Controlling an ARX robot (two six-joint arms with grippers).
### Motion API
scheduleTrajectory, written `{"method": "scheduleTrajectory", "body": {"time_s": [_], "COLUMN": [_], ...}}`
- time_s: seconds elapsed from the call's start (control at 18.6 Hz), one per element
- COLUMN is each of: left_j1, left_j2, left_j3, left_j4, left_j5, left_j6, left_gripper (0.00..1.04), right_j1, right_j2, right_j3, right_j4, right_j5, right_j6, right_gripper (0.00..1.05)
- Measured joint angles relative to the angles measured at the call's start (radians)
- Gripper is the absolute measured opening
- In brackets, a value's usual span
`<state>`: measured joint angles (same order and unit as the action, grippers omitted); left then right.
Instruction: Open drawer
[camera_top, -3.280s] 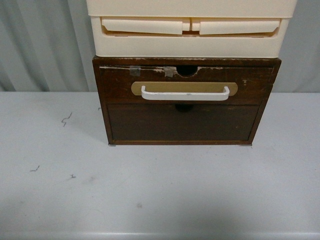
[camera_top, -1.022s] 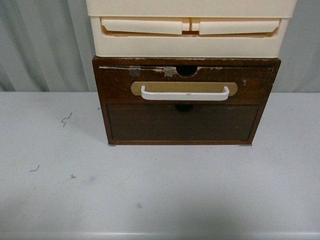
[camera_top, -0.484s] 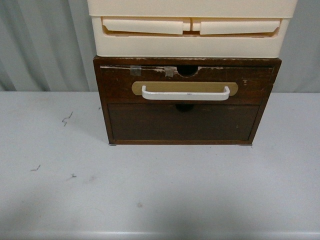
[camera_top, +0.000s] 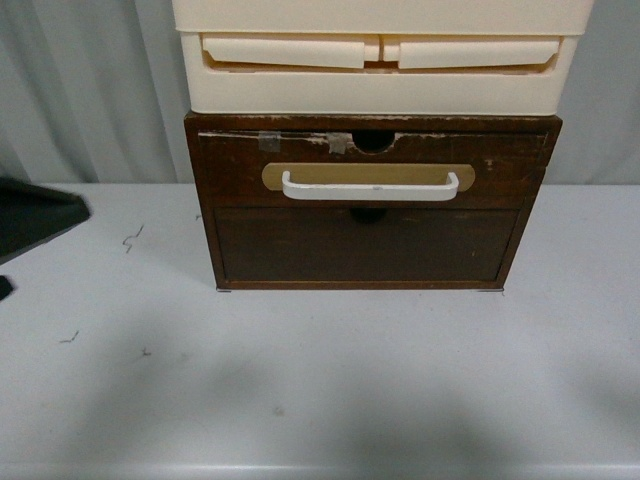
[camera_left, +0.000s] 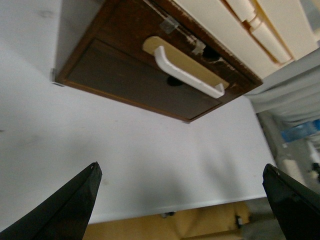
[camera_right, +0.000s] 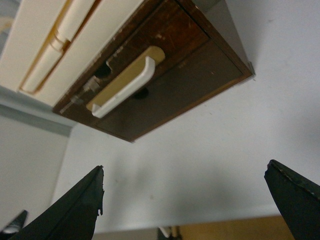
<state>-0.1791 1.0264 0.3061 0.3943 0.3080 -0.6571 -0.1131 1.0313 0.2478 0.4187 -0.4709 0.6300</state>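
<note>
The dark brown wooden drawer (camera_top: 372, 160) sits shut in the top of a small wooden chest, with a white bar handle (camera_top: 370, 187) on a tan oval plate and a half-round notch in its top edge. It also shows in the left wrist view (camera_left: 150, 37) and the right wrist view (camera_right: 160, 42). A dark part of my left arm (camera_top: 35, 215) shows at the left edge of the front view. My left gripper (camera_left: 182, 197) is open and empty, above the table short of the chest. My right gripper (camera_right: 185, 197) is open and empty too, also short of the chest.
A plain dark brown panel (camera_top: 365, 245) without a handle lies under the drawer. Cream plastic drawers (camera_top: 380, 55) stand on top of the chest. The chest rests on a white table (camera_top: 320, 380), with a grey curtain (camera_top: 90, 90) behind it.
A dark part of my left arm has come into the front view at the left edge. The chest and drawer have not moved.
</note>
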Motion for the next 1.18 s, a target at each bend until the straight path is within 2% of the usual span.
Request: {"method": "scheduleTrajectory", "body": {"time_s": [0.11,0.22,0.38,0.43,0.7,1.18], "left_j1": [-0.045,-0.063,-0.066,-0.068,-0.105,-0.099], "left_j2": [0.259,0.475,0.725,0.791,0.986,1.131], "left_j3": [0.078,0.163,0.290,0.329,0.504,0.649], "left_j4": [0.262,0.425,0.592,0.635,0.647,0.625], "left_j5": [0.046,0.047,0.043,0.043,0.033,0.041], "left_j6": [-0.155,-0.265,-0.431,-0.480,-0.594,-0.628], "left_gripper": [0.98,0.98,0.98,0.98,0.98,0.98], "right_j1": [0.050,0.100,0.181,0.200,0.258,0.304], "right_j2": [0.274,0.513,0.796,0.842,1.031,1.147], "right_j3": [0.079,0.176,0.316,0.351,0.512,0.688], "right_j4": [0.293,0.509,0.665,0.678,0.700,0.627], "right_j5": [0.004,0.030,0.098,0.120,0.212,0.261], "right_j6": [0.170,0.308,0.452,0.479,0.567,0.581], "right_gripper": [0.98,0.98,0.98,0.98,0.98,0.98]}}
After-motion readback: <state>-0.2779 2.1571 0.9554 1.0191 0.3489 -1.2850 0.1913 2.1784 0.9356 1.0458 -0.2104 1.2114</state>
